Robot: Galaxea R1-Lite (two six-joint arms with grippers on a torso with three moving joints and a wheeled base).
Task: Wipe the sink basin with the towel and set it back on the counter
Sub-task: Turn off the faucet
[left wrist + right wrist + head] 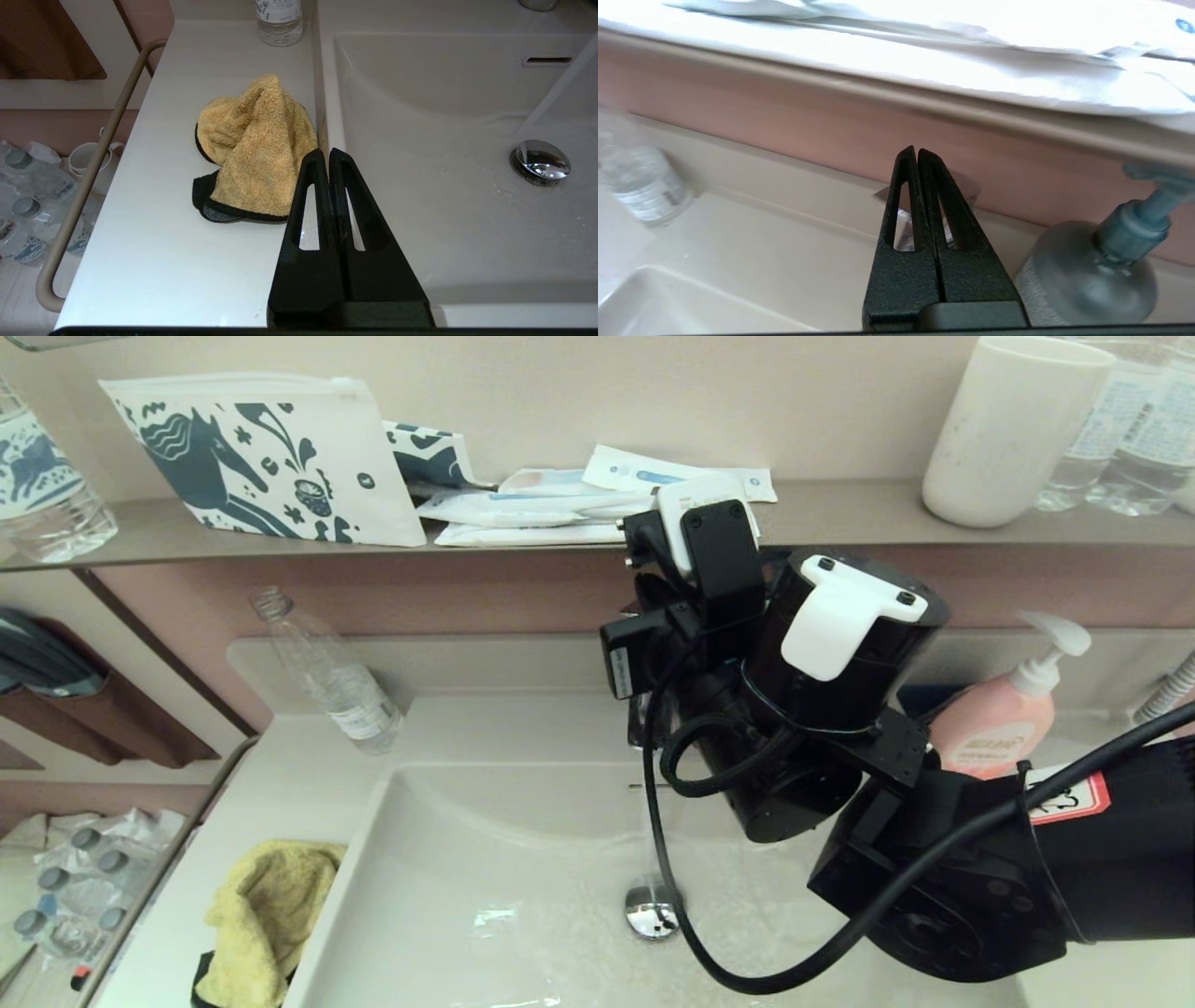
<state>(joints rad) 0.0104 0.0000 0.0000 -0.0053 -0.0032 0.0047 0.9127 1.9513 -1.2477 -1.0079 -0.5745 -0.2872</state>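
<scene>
Lying crumpled on counter (pixel 154 261), towel (pixel 254 149) just beyond closed left gripper (pixel 328 151)

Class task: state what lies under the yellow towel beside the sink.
The towel lies crumpled on the counter, beside the sink basin. Only bare counter shows around it; anything beneath its folds is covered.

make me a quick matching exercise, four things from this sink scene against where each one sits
Things:
1. towel
2. drain plug
3. white cup
4. pink pump bottle

Places:
a. on the wall shelf
b. on the counter, left of the sink basin
c. at the bottom of the basin
d. behind the right arm, on the counter's right side

Pairs: 1-b, 2-c, 3-a, 4-d
</scene>
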